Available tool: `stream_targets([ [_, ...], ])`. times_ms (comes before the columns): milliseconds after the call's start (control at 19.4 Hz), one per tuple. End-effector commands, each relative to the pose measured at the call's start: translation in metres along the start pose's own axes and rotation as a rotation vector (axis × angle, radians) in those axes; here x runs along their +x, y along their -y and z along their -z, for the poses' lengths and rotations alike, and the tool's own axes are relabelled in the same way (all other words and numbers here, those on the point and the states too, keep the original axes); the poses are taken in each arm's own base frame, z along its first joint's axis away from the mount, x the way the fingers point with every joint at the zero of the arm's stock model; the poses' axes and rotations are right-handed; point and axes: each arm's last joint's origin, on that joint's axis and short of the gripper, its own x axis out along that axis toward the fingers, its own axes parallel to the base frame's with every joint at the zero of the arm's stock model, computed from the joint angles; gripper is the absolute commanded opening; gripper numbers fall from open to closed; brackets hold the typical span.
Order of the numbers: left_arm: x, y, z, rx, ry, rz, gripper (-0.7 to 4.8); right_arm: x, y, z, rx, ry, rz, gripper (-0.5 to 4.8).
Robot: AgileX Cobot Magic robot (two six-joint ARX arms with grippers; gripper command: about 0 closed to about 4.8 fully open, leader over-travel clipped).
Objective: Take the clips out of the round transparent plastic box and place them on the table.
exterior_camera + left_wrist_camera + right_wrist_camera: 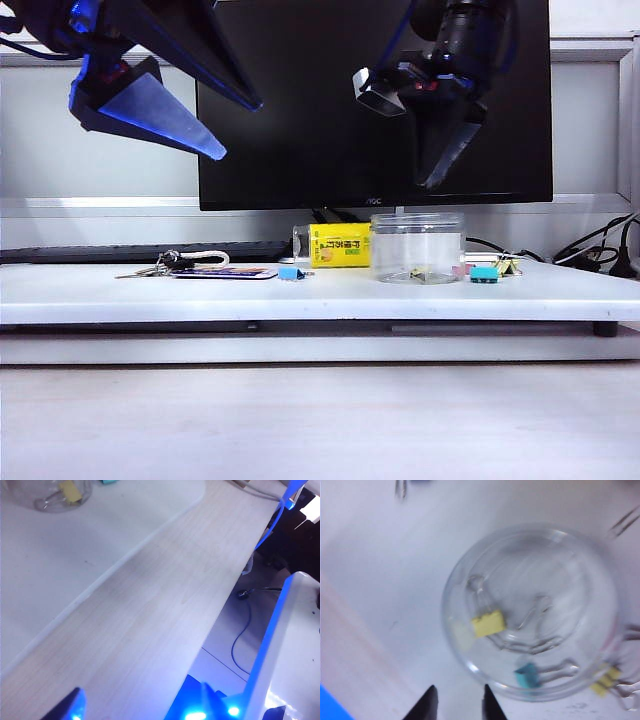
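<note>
Right gripper: raised above the round transparent plastic box, fingers pointing down, tips close together with a narrow gap, nothing between them. Seen from its wrist camera: looking straight down into the open jar, both dark fingertips over the white table just outside the jar's rim. Picture slightly blurred.

Inside the jar: 1 yellow binder clip lying on the bottom with thin silvery wire handles spread beside it; possibly more wire loops near it, too smeared to count. In the exterior view, a yellowish clip visible low through the jar wall.

Just beside the jar, on the table: a teal clip, seen partly through the jar's wall from the wrist camera; a pink clip against the wall; another yellow clip a little farther out, touching the teal one or nearly so. Yellow-labelled container standing just beside the jar on the other side. Small blue clip in front of that container. Bunch of keys with a flat card near it, well apart from the jar. Black monitor behind everything.

Left gripper: high, well away from the jar, fingers partly open, holding nothing. From its wrist camera: table edge, wood surface, and the jar far off with 1 yellow clip in it.
</note>
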Motion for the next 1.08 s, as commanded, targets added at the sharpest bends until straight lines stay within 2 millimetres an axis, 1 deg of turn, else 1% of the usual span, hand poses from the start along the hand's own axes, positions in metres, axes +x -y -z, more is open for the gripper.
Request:
stream_targets([
  [51,-0.001,0.002,-0.002,0.009,0.014,0.047,3.10,-0.033,-0.012,0.001,-0.049,0.142,-0.010,1.22],
  [154,-0.001,0.002,-0.002,0.010,0.015,0.052,3.10,-0.041,-0.015,0.003,-0.078,0.167,0.012,1.21],
  [206,-0.001,0.002,-0.002,0.011,0.017,0.052,3.10,-0.040,-0.013,0.002,-0.075,0.156,0.027,1.21],
  [360,-0.001,0.002,-0.002,0.011,0.019,0.051,3.10,-0.024,-0.007,-0.002,-0.086,0.110,0.054,1.21],
  [514,-0.001,0.002,-0.002,0.011,0.018,0.051,3.10,-0.011,0.001,-0.005,-0.088,0.054,0.129,1.21],
  [669,-0.001,0.002,-0.004,0.022,0.037,0.050,3.10,-0.006,0.003,-0.008,-0.117,0.062,0.143,1.21],
  [772,-0.001,0.002,-0.007,0.035,0.059,0.048,3.10,0.001,0.000,-0.013,-0.193,0.020,0.206,1.21],
  [823,-0.001,0.002,-0.008,0.043,0.072,0.041,3.10,0.004,-0.001,-0.014,-0.223,-0.001,0.224,1.21],
  [1029,-0.002,-0.001,-0.021,0.054,0.189,-0.050,3.09,0.023,0.003,-0.018,-0.229,-0.036,0.210,1.19],
  [1080,-0.002,-0.001,-0.022,0.059,0.205,-0.050,3.09,0.025,0.003,-0.019,-0.232,-0.037,0.210,1.17],
])
